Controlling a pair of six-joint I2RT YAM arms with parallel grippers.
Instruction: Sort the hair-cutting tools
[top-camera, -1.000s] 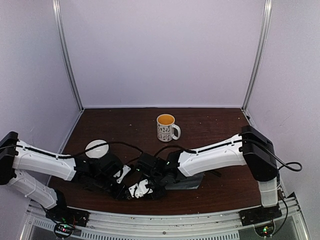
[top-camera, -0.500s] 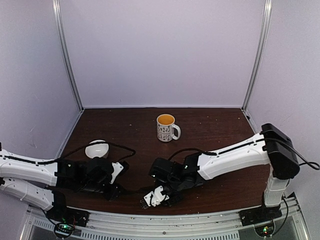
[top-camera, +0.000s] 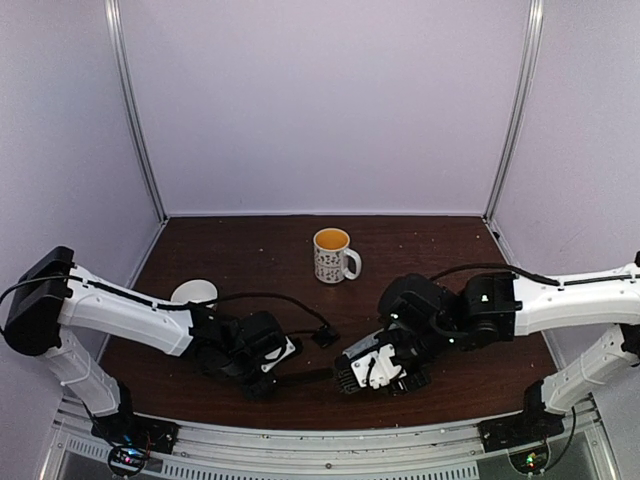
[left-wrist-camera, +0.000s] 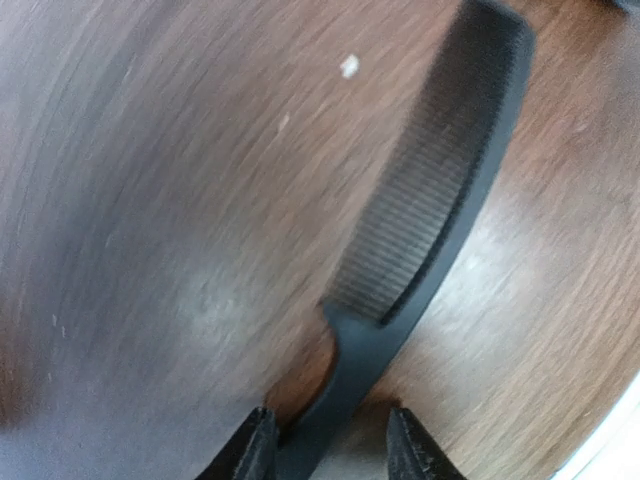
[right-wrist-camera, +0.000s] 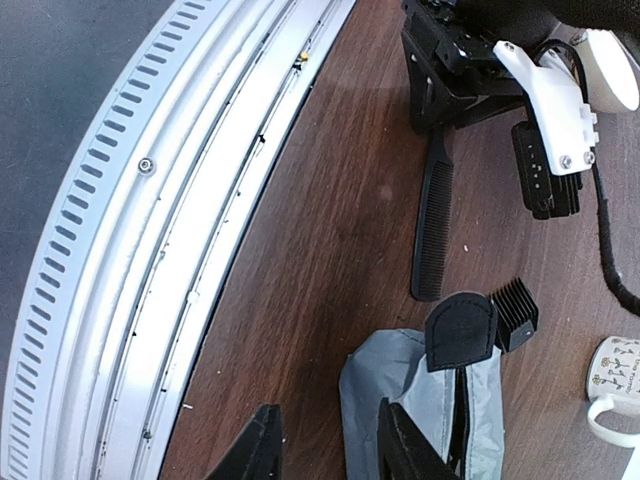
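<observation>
In the left wrist view we see the left pincer (left-wrist-camera: 330, 445) about half open at the bottom edge, one finger on each side of the handle of a black comb (left-wrist-camera: 440, 190). It is not clamped: a strip of counter (top-camera: 420, 250) shows between the handle and the finger to its right. The comb lies flat on the wood and runs from the bottom centre up to the upper right corner, teeth toward the left. In the right wrist view the right pincer (right-wrist-camera: 330, 445) is partly open at the bottom edge and has hold of nothing. Its fingers hang over the near edge of a grey pouch (right-wrist-camera: 420, 400), and they do not touch it. Just beyond the pouch's black tab sits a small black toothed block (right-wrist-camera: 517, 300), close to the comb's free end. A dark slot runs along the pouch, and we cannot make out what is inside it. In the overhead view both arms reach into the lower middle of the frame. A patterned mug (top-camera: 333, 255) stands at the centre, well apart from them, and a white bowl (top-camera: 193, 292) sits at the left behind the left arm.
</observation>
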